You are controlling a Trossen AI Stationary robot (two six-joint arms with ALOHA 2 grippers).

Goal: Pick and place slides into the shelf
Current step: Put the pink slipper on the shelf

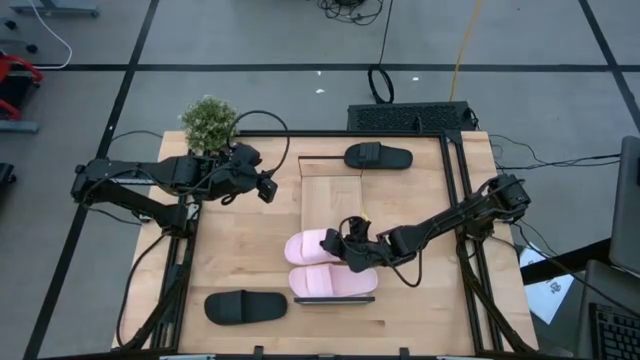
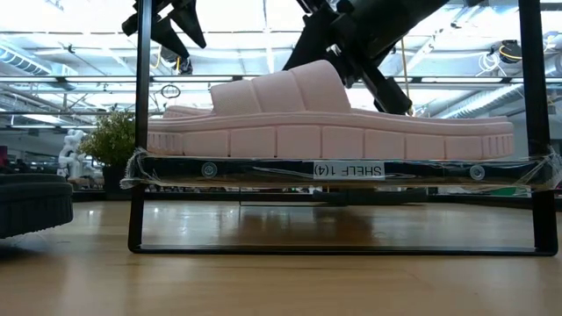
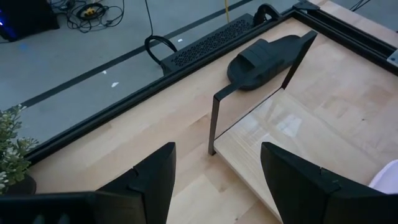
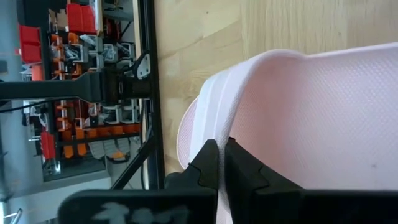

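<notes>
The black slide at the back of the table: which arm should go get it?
Probably the left. The black slide lies just past the shelf end, right ahead of the left gripper, whose jaws are open and empty. The right gripper is busy at the pink slides.

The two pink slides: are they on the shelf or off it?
On. Both pink slides lie side by side on the shelf panel; the low view shows one resting on its top, with the right gripper there.
</notes>
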